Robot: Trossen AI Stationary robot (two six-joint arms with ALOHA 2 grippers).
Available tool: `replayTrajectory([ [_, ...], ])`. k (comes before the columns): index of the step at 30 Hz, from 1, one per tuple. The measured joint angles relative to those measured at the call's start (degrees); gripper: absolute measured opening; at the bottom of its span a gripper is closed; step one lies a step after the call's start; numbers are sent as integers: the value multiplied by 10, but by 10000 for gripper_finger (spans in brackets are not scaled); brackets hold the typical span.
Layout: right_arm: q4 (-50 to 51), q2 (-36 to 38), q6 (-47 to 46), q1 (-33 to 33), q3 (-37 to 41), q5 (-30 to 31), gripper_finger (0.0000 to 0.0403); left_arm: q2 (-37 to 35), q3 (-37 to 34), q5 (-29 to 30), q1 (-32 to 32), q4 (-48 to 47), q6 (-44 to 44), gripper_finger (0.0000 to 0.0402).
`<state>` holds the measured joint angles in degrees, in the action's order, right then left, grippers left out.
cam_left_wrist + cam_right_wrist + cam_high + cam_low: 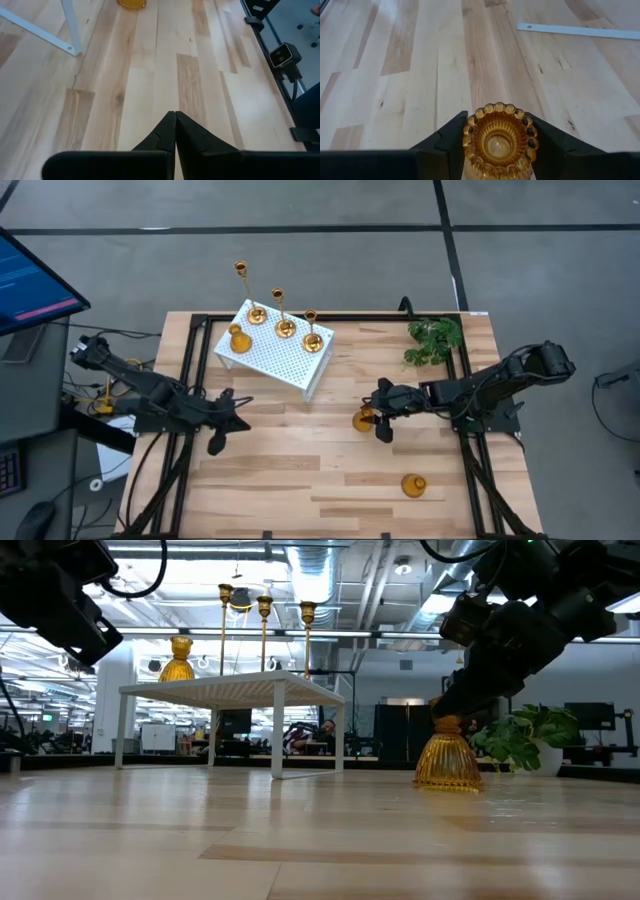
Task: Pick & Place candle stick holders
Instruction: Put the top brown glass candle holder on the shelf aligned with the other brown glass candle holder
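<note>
A short bell-shaped amber-gold candle stick holder (pixel 362 420) stands right of the table's middle, with my right gripper (pixel 370 418) shut on its top. A second bell-shaped holder (pixel 414 485) stands free on its base near the front right. Three tall thin-stemmed holders (pixel 285 327) and one bell-shaped holder (pixel 238 338) stand on a white perforated stand (pixel 290 365) at the back. My left gripper (pixel 175 131) is shut on nothing, over bare wood left of centre (pixel 238 420). My right gripper pinches the holder's scalloped top rim (pixel 496 112) between its two fingers (pixel 451 142), one on each side. The fingers come slanting down from the table's right side. The holder is upright, its wide base (pixel 448 780) at the table top.
A green leafy plant (pixel 435 340) stands at the back right, just behind my right arm. The white stand's legs (pixel 70 27) rise from the wood ahead of my left gripper. A black frame (pixel 470 450) edges the table. Bare wood lies across the front and middle.
</note>
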<state>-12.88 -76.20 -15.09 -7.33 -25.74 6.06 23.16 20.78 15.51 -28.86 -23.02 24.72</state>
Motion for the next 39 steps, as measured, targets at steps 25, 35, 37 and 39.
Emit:
replayTrajectory([
  [25,0,0,5,0,0,1,155,0,0,25,0,14,-5,8],
  [35,0,0,-24,1,0,15,160,-1,0,25,0,17,-5,8],
  [37,4,0,-24,4,-6,15,158,-1,0,25,0,20,-5,8],
  [39,3,0,-24,8,-16,14,155,-1,0,25,0,21,-5,8],
])
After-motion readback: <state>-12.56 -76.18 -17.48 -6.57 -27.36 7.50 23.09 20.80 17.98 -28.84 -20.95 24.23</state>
